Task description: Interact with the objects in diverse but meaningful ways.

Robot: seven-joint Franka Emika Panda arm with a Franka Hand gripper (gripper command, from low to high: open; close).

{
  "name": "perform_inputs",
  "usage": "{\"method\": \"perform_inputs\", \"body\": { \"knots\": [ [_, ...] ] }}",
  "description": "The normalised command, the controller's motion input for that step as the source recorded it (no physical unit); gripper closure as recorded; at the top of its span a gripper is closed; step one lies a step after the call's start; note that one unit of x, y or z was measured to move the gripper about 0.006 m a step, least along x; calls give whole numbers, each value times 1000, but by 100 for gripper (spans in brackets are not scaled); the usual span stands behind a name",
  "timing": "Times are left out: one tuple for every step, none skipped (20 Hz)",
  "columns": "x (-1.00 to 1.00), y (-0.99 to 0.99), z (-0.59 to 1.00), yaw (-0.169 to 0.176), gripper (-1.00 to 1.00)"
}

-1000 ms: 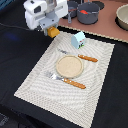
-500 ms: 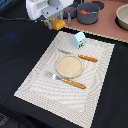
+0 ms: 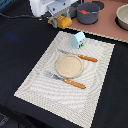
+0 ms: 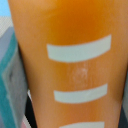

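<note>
Tool (image 3: 59, 21) closed on yellow-orange ridged plastic bread piece (image 3: 63, 22), held above black bench (image 3: 20, 50), beyond far edge of beige woven placemat (image 3: 35, 80). Wrist view filled by the bread piece. White-and-teal milk carton (image 3: 78, 39) near, standing on placemat; grey handled pot (image 3: 89, 13) beyond placemat.

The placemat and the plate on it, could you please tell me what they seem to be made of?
The placemat looks like woven fabric or vinyl, matte: fine cream stripes run across it and it lies flat and thin. The plate looks like wood or wood-toned plastic: plain tan, dull, with a slightly raised rim. The exterior view is too coarse to settle either.
</note>
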Motion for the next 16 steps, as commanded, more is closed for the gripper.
{"method": "perform_inputs", "body": {
  "knots": [
    [817,-597,414,0,100],
    [817,-594,411,0,100],
    [817,-594,409,0,100],
    [814,-594,403,0,100],
    [814,-594,400,0,100],
    [814,-591,377,0,100],
    [809,-589,329,0,100],
    [809,-574,223,0,100],
    [820,-560,111,0,100],
    [837,-540,29,0,100],
    [860,-520,26,0,100],
    [863,-511,14,0,100],
    [869,-489,0,0,100],
    [874,-449,0,0,100],
    [826,-411,0,0,100],
    [786,-371,-20,0,100]
  ]
}}
